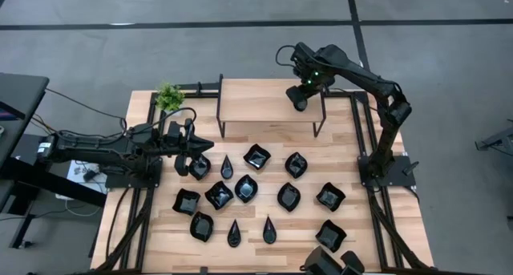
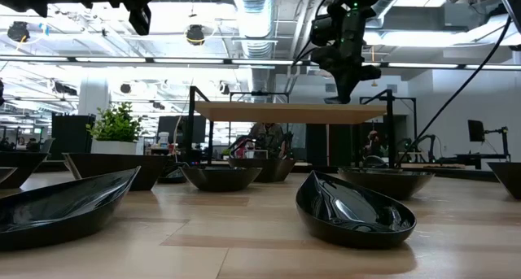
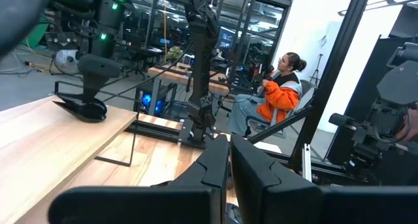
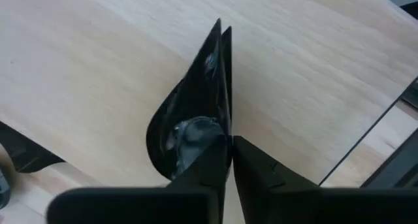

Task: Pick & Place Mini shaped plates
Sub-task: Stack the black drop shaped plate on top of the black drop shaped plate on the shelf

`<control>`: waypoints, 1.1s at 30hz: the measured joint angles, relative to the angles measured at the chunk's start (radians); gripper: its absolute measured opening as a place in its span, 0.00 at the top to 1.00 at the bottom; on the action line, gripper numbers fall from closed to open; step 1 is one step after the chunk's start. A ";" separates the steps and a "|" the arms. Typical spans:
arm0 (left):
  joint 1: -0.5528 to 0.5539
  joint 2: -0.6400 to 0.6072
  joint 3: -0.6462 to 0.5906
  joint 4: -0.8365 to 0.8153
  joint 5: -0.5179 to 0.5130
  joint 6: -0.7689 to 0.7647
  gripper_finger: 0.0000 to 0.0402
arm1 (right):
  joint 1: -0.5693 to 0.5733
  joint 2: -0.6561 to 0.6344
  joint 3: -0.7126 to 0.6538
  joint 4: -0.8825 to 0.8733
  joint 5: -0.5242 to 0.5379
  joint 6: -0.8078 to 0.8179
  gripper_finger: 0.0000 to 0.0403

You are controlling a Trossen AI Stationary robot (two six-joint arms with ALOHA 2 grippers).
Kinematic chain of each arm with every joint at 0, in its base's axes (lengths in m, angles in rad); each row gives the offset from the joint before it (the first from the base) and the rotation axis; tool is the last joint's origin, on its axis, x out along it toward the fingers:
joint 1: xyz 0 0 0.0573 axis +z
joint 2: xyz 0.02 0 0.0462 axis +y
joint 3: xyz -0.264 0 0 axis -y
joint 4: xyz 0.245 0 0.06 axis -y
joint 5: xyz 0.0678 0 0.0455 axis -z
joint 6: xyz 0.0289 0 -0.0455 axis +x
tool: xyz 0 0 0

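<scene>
A black teardrop mini plate [image 4: 186,129] lies at the right end of a raised wooden shelf [image 1: 268,103] at the table's far side. My right gripper [image 4: 230,152] points down over it and is shut on its rim. Several more black mini plates [image 1: 246,187], teardrop, squarish and roundish, rest on their bottoms on the tabletop in front of the shelf. My left gripper [image 1: 204,144] waits shut, held level above the table's left side, touching nothing. My right gripper pinches the teardrop plate's side rim [image 4: 225,129] near its round end, one finger inside the bowl and one outside. The fingers come from above, pointing steeply down. In the left wrist view the plate's underside [image 3: 81,110] looks set on the shelf top.
A small green potted plant [image 1: 168,96] stands at the far left corner beside the shelf. Black metal frame rails [image 1: 362,131] run along the table's sides. A seated person in an orange jacket [image 3: 277,96] is beyond the table.
</scene>
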 joint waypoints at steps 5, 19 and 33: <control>0.000 0.000 0.000 0.000 0.000 0.000 0.95 | 0.000 0.000 0.000 0.002 0.000 -0.002 0.90; 0.000 0.000 0.000 0.000 0.000 -0.001 0.95 | 0.018 -0.053 0.056 0.020 0.015 -0.019 0.87; 0.000 0.000 0.000 -0.275 -0.086 -0.045 0.95 | 0.428 -0.299 0.051 0.163 0.061 0.057 0.87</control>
